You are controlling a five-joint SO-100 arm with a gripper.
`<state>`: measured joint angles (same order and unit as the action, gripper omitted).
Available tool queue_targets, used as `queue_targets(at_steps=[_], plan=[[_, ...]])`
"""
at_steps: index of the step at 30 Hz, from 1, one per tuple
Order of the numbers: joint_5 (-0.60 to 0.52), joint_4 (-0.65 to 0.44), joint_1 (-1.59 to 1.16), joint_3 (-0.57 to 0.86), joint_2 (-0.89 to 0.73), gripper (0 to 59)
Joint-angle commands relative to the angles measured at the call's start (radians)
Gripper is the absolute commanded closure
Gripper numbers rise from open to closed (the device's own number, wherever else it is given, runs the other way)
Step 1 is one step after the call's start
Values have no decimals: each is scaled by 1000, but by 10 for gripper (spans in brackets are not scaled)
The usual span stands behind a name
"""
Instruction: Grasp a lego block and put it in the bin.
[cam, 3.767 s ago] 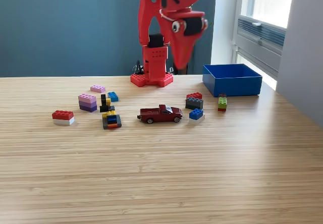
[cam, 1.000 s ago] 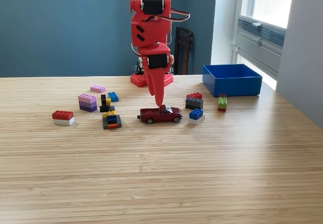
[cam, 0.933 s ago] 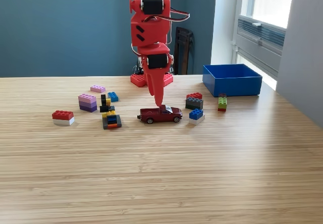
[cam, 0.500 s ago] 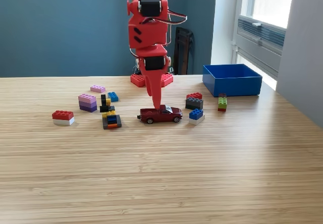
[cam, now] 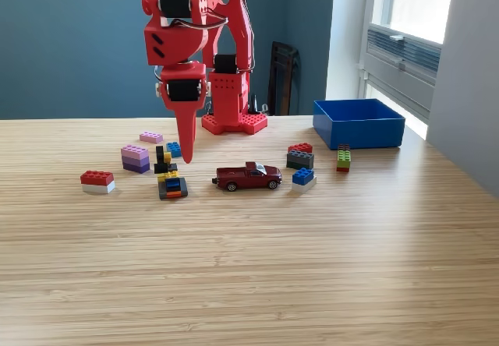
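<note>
Well apart: bin (cam: 359, 123), end effector (cam: 186, 156).

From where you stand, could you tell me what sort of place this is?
Probably a home or office room used as a robot workspace: a wooden table, a window, and a chair against the blue wall.

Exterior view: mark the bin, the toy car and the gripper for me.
Bin (cam: 355, 132): exterior view, on its front wall.
Toy car (cam: 248, 177): exterior view, on its side, mid-body.
Gripper (cam: 186, 157): exterior view, at the tip of its downward-pointing fingers.
</note>
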<state>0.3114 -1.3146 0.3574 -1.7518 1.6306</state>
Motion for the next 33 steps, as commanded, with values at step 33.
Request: queue_targets(at_steps=[33], plan=[[26,15,216,72,71,285]])
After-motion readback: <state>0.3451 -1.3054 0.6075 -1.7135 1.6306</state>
